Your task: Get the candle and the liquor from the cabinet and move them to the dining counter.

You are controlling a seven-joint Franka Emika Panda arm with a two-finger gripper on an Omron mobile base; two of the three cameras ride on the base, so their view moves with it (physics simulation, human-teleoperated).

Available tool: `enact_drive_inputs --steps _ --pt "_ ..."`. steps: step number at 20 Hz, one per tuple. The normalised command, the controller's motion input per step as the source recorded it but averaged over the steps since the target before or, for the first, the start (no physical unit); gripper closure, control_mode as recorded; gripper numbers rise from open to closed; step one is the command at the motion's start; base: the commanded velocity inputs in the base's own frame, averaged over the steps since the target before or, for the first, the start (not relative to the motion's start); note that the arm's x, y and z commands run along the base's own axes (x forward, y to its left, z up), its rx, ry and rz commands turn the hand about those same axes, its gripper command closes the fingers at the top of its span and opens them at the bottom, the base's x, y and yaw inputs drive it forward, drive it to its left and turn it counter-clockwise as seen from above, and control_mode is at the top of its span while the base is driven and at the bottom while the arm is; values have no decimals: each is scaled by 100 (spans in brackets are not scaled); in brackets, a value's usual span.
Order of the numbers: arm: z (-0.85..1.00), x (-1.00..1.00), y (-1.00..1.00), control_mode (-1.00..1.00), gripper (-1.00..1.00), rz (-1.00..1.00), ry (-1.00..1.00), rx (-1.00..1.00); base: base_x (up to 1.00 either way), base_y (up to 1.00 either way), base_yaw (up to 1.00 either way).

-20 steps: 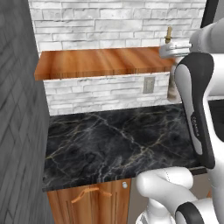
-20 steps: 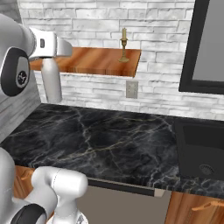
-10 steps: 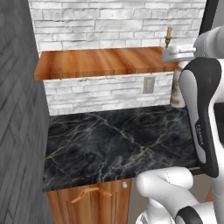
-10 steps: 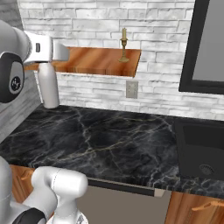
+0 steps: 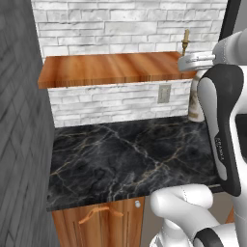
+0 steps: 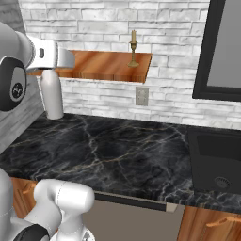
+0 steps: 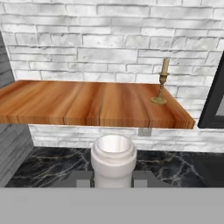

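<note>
Below the front edge of the cabinet (image 7: 96,105), the liquor (image 6: 52,94) hung upright in the claw (image 7: 113,179), its long axis vertical and its open mouth facing up toward the hand camera. Its mouth was open and pale inside; whether anything filled it could not be told. Both dark fingertips (image 7: 83,178) sat against either side of the neck, so the claw was clamped on the bottle. Its base looked to be at or just above the black marble worktop (image 6: 122,150); contact could not be told. Up on the cabinet the candle (image 7: 161,83) stood upright near the right end, well apart from the bottle. A wall outlet (image 6: 141,96) sat on the white brick under the cabinet.
</note>
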Motion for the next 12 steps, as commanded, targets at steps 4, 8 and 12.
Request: enact_drive_inputs --steps 4,8,12 --pt "-18 0 0 -100 100 0 2 0 0 0 0" --pt "-23 0 0 -100 100 0 1 0 0 0 0" --pt "-19 0 0 -100 100 0 1 0 0 0 0"
